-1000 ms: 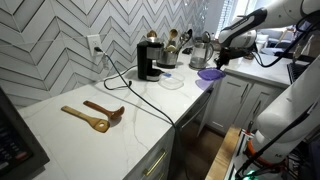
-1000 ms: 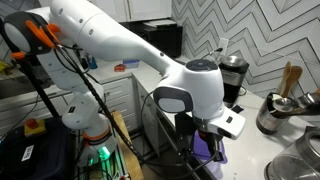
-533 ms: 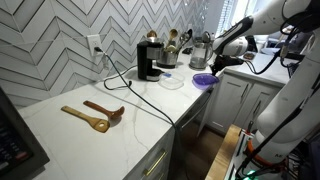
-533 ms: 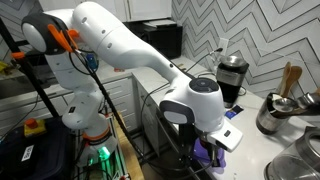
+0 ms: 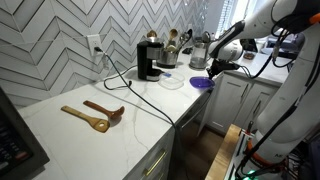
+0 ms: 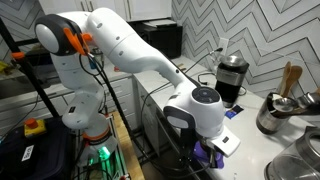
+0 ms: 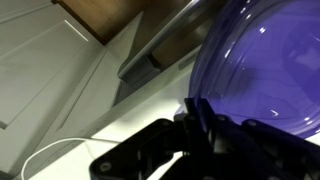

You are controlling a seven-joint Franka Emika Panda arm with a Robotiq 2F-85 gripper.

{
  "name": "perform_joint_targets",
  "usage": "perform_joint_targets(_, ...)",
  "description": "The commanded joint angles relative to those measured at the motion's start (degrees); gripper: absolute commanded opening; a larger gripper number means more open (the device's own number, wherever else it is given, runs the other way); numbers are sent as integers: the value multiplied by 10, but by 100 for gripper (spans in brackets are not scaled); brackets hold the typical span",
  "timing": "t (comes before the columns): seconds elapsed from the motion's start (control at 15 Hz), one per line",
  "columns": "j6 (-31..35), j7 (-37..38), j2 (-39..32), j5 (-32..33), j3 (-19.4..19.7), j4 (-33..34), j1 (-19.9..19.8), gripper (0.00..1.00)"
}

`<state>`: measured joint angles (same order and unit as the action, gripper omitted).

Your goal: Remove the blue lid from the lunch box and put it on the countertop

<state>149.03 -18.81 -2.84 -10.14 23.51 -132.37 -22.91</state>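
Observation:
The blue lid [image 5: 202,82] is a round blue-purple disc, low over the countertop [image 5: 120,125] near its front edge. My gripper [image 5: 213,68] is shut on the lid's rim from above. In the wrist view the lid [image 7: 262,62] fills the right side, with its rim between the dark fingers of the gripper [image 7: 197,108]. In an exterior view the gripper [image 6: 205,150] hangs under the wrist and a strip of the lid [image 6: 212,153] shows below it. The lunch box [image 5: 172,81], round and translucent, sits uncovered on the counter beside the lid.
A black coffee maker [image 5: 148,62] with a trailing cable stands behind the lunch box. A glass kettle and a utensil holder [image 5: 172,52] line the back wall. Two wooden spoons [image 5: 92,115] lie on the near countertop. White cabinet fronts [image 7: 50,70] drop below the counter edge.
My gripper has moved the blue lid down and toward the lunch box side, closer to the countertop edge. The arm has lowered with it.

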Motion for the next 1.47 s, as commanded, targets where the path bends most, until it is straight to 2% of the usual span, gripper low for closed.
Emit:
perform_joint_targets(0.0, 9, -1, -13, -25, -8, -2, -6, 25)
perform_joint_targets(0.27, 8, -1, -17, -36, -12, -1, -7, 54)
perform_joint_targets(0.67, -28, 8, 32, -17, -22, 0, 3, 98)
perform_joint_targets(0.73, -50, 15, 46, 3, -22, 1, 5, 100)
perform_joint_targets(1.2, -237, 14, 152, 104, -40, 26, 26, 100)
perform_joint_targets(1.4, -277, 19, 189, 135, -51, 35, 33, 100)
